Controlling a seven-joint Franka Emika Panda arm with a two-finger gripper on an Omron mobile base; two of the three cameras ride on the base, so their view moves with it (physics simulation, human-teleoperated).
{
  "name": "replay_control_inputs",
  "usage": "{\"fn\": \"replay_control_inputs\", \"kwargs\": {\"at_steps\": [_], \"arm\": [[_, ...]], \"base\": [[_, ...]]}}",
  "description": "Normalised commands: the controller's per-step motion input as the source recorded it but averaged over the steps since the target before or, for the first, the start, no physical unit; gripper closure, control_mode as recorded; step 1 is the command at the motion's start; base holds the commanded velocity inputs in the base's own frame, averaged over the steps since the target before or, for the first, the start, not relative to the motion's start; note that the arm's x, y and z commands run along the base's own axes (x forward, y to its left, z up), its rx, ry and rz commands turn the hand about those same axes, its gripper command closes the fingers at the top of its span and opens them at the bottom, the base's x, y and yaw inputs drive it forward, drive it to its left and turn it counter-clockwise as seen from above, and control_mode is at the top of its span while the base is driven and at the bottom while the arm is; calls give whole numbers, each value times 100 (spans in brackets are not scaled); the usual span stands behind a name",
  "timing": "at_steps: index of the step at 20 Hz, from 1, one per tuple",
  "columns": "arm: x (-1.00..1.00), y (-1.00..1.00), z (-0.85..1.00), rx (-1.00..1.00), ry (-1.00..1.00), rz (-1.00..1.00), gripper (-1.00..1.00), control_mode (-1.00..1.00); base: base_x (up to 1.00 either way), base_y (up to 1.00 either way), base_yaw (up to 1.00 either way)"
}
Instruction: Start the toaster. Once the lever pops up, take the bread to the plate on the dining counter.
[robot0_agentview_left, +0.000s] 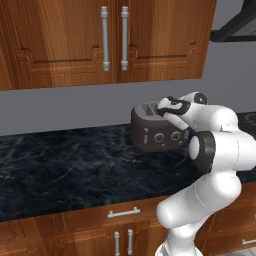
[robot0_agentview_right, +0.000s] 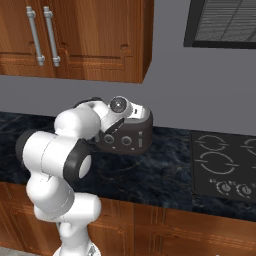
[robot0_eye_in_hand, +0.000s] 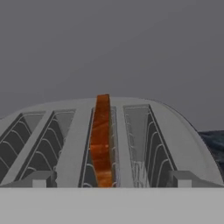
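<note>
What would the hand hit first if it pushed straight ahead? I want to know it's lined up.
Most likely the bread standing on edge in the toaster slot, between the open fingertips; depth is hard to judge.

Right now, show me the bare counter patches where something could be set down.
The widest bare stretch of counter runs left of the toaster, from the wall to the front edge. A narrower strip lies between the toaster and the cooktop. It is crowded at the toaster, where the arm and open hand hang over the bread.
</note>
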Motion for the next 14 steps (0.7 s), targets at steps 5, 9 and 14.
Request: {"fn": "replay_control_inputs", "kwargs": {"at_steps": [5, 9, 14], "arm": [[6, 3, 0, 0, 2, 0, -100, -100], [10, 1, 0, 0, 0, 0, -100, -100], [7, 0, 0, 0, 0, 0, -100, -100]], "base": [[0, 0, 0], [0, 0, 0], [0, 0, 0]]}}
